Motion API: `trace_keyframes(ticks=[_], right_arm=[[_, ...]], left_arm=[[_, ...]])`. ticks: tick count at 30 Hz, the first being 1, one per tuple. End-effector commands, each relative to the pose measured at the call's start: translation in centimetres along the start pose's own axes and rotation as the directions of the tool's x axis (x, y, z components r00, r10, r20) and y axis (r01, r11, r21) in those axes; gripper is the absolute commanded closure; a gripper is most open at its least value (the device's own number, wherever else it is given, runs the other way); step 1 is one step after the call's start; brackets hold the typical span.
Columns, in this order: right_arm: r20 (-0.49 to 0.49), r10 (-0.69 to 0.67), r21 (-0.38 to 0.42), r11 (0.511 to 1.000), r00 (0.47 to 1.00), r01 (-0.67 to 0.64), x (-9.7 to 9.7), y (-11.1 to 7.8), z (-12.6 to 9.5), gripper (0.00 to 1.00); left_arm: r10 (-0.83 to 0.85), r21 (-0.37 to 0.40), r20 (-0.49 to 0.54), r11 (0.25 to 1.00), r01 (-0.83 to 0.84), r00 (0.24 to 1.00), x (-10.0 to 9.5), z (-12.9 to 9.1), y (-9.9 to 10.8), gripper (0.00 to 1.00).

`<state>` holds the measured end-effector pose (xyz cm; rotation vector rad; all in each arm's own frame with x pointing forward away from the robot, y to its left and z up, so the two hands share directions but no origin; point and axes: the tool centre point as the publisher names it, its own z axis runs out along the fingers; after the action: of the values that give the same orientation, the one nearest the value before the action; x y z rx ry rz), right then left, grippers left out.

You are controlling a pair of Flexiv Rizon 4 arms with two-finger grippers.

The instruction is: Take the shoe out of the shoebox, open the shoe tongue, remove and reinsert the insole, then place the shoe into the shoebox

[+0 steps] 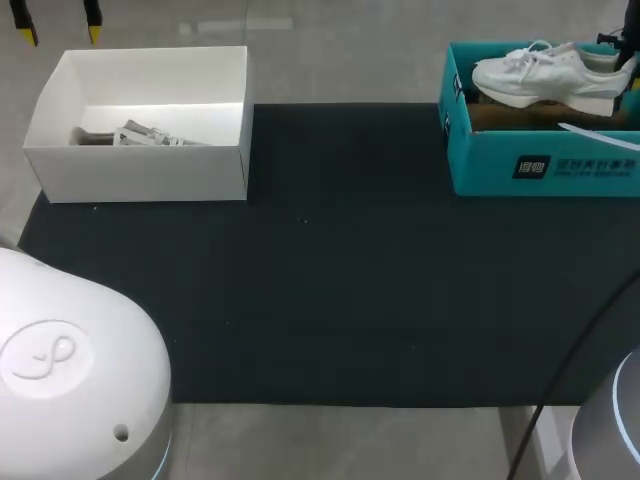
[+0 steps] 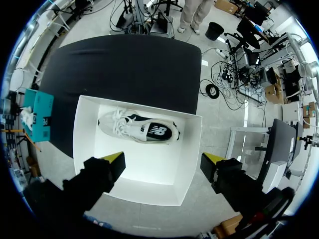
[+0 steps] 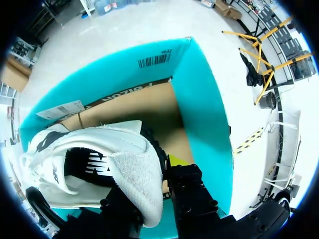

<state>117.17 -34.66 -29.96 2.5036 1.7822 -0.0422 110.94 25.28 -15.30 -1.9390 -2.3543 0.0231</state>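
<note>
A white shoe (image 1: 545,75) hangs tilted over the open teal shoebox (image 1: 540,170) at the table's far right. My right gripper (image 1: 625,65) holds it by the heel. In the right wrist view that gripper (image 3: 154,174) is shut on the padded heel collar of the shoe (image 3: 94,154), one yellow tip showing beside it, and the shoebox (image 3: 199,84) with its brown floor lies below. My left gripper (image 1: 60,35) hovers open behind a white box (image 1: 140,170) at the far left. The left wrist view shows this gripper (image 2: 164,159) with nothing between its fingers.
The white box (image 2: 149,184) holds a second white and black shoe (image 2: 139,128), which also shows in the head view (image 1: 140,135). A black mat (image 1: 330,270) covers the table between the two boxes. The teal shoebox (image 2: 42,112) stands across the mat.
</note>
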Motion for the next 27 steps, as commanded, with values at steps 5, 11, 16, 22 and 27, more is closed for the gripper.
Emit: trace_keyframes(ticks=[5,11,16,22,27], right_arm=[[-0.033,-0.033,-0.014,0.999,0.999,0.032,0.7,-2.8,-6.3,1.0],[-0.029,-0.054,-0.002,0.999,0.998,0.053,0.2,-2.4,-9.1,1.0],[-0.026,-0.067,-0.019,0.998,0.997,0.066,0.2,-3.0,-12.0,1.0],[-0.02,-0.082,-0.023,0.996,0.996,0.081,-0.1,-3.8,-15.8,1.0],[-0.014,-0.102,0.003,0.995,0.995,0.102,0.1,-5.3,-18.1,1.0]], left_arm=[[0.001,0.0,-0.002,1.0,-0.001,1.0,0.0,0.0,0.0,0.0],[0.001,0.0,-0.002,1.0,-0.001,1.0,0.0,0.0,0.0,0.0],[0.001,0.0,-0.002,1.0,-0.001,1.0,0.0,0.0,0.0,0.0],[0.001,0.0,-0.002,1.0,-0.001,1.0,0.0,0.0,0.0,0.0],[0.001,0.0,-0.002,1.0,-0.001,1.0,0.0,0.0,0.0,0.0]])
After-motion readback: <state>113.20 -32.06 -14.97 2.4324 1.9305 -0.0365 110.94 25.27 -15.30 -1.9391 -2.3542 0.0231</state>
